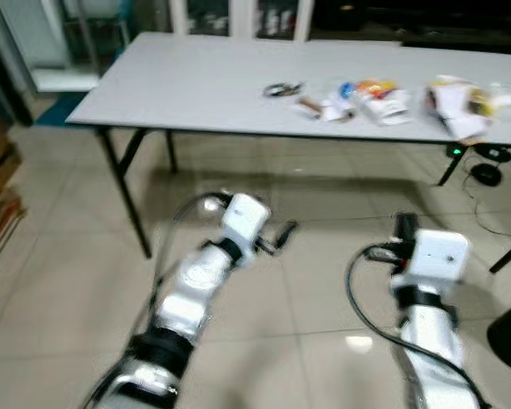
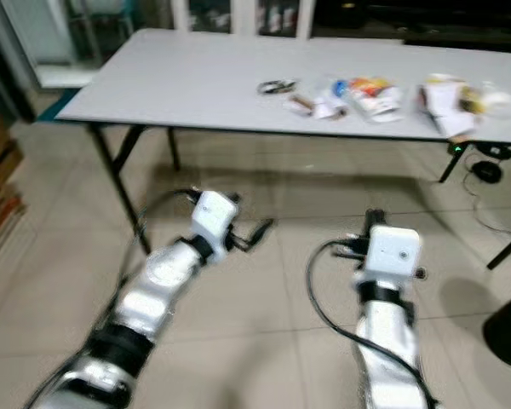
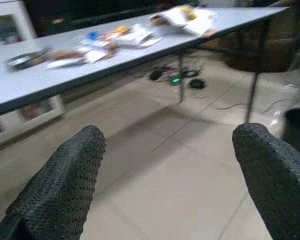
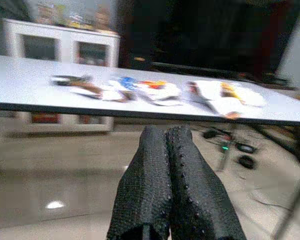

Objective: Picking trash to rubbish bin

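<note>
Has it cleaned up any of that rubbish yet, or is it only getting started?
Nothing looks binned yet. The wrappers and crumpled papers all lie on the white table. In hand: nothing. The left pincer is open and empty, the right pincer shut and empty, both short of the table. All the picking is left.

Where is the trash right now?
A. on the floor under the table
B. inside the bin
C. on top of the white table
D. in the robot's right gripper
C, the wrappers and scraps lie in a loose row on top of the white table, while both grippers are down over the floor tiles, holding nothing.
</note>
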`<state>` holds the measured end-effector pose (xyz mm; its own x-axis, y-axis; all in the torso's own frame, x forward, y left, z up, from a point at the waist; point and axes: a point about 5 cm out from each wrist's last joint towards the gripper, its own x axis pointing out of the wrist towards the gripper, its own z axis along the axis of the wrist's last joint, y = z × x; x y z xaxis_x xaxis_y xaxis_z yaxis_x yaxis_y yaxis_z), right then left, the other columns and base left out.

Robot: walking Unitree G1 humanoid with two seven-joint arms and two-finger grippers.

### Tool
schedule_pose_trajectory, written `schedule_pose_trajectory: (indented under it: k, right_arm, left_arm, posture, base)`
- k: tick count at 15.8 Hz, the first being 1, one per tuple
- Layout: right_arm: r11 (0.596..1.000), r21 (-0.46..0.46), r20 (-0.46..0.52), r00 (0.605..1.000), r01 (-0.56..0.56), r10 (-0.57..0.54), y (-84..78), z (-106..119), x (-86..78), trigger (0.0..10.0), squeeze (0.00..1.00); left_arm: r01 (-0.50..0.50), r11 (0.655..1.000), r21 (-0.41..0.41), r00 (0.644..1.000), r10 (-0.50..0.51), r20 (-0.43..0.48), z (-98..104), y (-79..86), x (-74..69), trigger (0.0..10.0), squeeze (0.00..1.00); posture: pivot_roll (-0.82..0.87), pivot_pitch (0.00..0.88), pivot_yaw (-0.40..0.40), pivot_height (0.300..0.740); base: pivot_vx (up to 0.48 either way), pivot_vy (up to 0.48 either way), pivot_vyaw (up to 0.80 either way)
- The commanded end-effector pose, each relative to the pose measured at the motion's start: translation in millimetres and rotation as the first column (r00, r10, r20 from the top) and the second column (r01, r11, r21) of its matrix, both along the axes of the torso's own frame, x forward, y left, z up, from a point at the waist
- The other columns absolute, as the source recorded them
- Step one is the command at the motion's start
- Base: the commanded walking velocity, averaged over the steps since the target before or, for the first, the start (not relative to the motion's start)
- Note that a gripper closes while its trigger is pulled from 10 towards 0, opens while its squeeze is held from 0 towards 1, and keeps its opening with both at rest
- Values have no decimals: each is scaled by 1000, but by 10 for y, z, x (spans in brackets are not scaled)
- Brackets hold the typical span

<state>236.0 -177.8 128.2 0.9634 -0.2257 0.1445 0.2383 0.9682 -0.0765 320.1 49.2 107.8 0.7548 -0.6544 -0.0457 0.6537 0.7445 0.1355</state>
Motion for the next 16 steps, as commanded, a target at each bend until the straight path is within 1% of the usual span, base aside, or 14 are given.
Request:
schedule_pose_trajectory:
  k: [1, 16]
  right_arm:
    - [1000, 1, 16, 1000, -3, 3, 23, 49, 5, 10000, 0]
    - [1000, 5, 7, 1000, -9, 9, 54, 36, 11, 10000, 0]
  left_arm:
    - [-4, 1000, 21, 1000, 3, 16, 26, 38, 30, 10000, 0]
    - [-12, 999, 31, 1000, 11, 13, 10, 65, 25, 10000, 0]
  posture:
    - [82, 38, -22, 740]
    - [91, 54, -18, 740]
  base:
    - [345, -330, 0]
    - [344, -331, 0]
